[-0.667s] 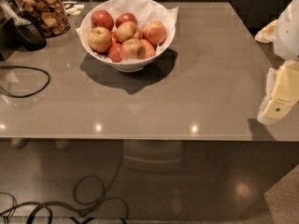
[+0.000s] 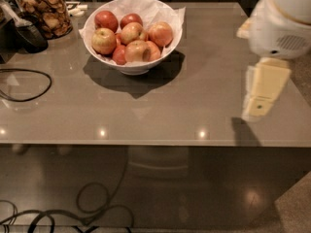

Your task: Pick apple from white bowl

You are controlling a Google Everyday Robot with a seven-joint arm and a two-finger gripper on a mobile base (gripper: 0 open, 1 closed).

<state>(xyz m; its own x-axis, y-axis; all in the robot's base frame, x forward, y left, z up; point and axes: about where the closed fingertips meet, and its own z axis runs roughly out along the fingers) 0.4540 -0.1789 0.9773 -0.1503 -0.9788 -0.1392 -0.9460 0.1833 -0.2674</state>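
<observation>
Grey glossy bench (image 2: 194,106) across most of view, seen from above its front edge. Small light glints along that front edge. Dark polished floor (image 2: 218,198) below, with looped black floor cables (image 2: 92,212) at front left.

White bowl (image 2: 138,68): sits toward rear-left of bench, much nearer rear edge than front edge. Wide, round, glossy. Casts a dark shadow on bench top toward the front and right. Lined with crumpled white paper (image 2: 146,1), which pokes above rim at the rear and right side.

Apples (image 2: 104,40): red-yellow, roughly nine counted, heaped inside bowl and touching one another. Rest on the paper lining, tops standing above rim.

Glass jar (image 2: 46,13) of brown snacks: rear-left corner, left of bowl and apart from it. Dark scoop-like item (image 2: 29,35) just in front of jar by left edge; identity unclear. Thin black cable loop (image 2: 49,83) lies flat on bench top at left edge, nearer the front than the scoop-like item.

Gripper (image 2: 257,106): cream-coloured, hangs over bench near right edge, about midway between front and rear, pointing down. Shadow falls on bench top toward front-right corner. White rounded arm housing (image 2: 286,23) directly above, near rear-right corner. Well apart from bowl and apples. Open.
</observation>
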